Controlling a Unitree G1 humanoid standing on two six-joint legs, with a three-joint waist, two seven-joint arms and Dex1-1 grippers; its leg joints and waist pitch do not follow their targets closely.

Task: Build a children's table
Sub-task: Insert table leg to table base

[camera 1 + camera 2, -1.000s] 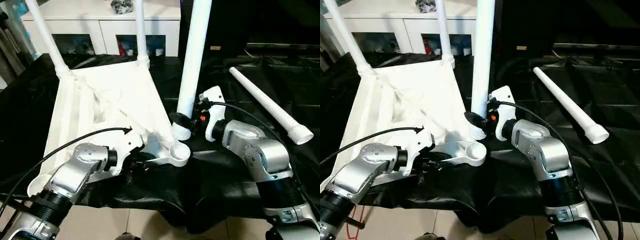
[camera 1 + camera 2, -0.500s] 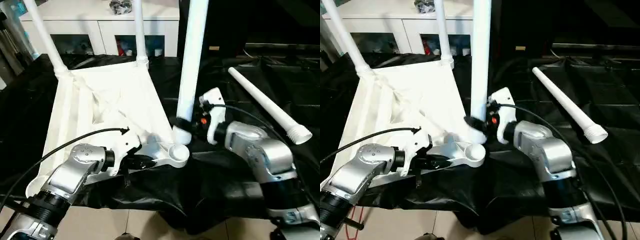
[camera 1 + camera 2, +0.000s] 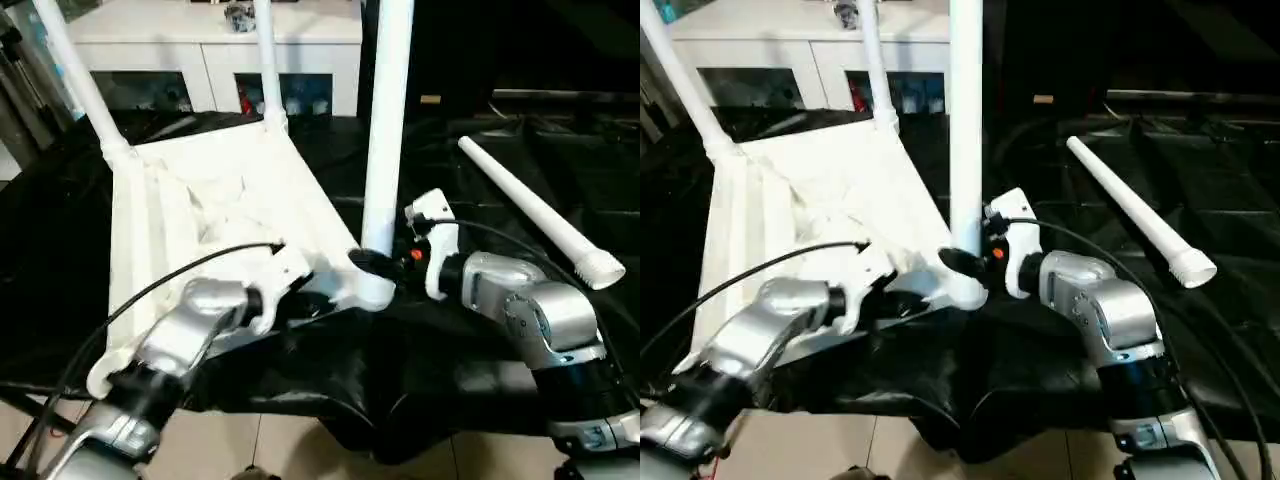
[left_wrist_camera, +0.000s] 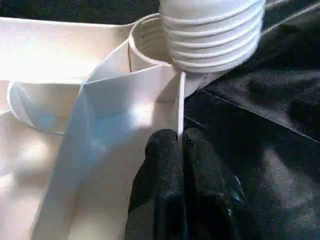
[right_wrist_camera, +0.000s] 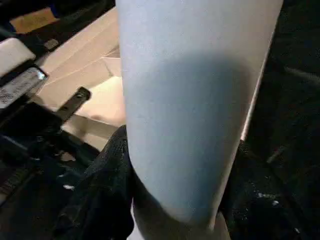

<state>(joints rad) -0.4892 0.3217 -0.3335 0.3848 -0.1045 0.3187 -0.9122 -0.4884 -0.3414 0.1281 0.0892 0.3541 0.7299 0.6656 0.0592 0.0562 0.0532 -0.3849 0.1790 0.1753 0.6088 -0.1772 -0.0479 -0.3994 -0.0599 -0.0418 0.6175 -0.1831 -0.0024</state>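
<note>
We are steadying the upturned tabletop (image 3: 215, 215) on the black cloth (image 3: 500, 180), our left gripper (image 4: 177, 150) now pinched shut on its near rim. Our right gripper (image 3: 375, 262), clamped on the upright leg (image 3: 385, 130), has carried its ribbed end from beside the near-right socket (image 4: 145, 40) to right at its mouth, so seating should follow. Whether the threads are catching is hidden; a spare leg (image 3: 530, 210) is lying far right.

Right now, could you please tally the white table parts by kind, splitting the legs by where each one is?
Tabletop: 1
Legs standing in far corner sockets: 2
Leg held upright at the near socket by the right pincer: 1
Leg lying loose on the black cloth: 1
Total: 5 parts
</note>
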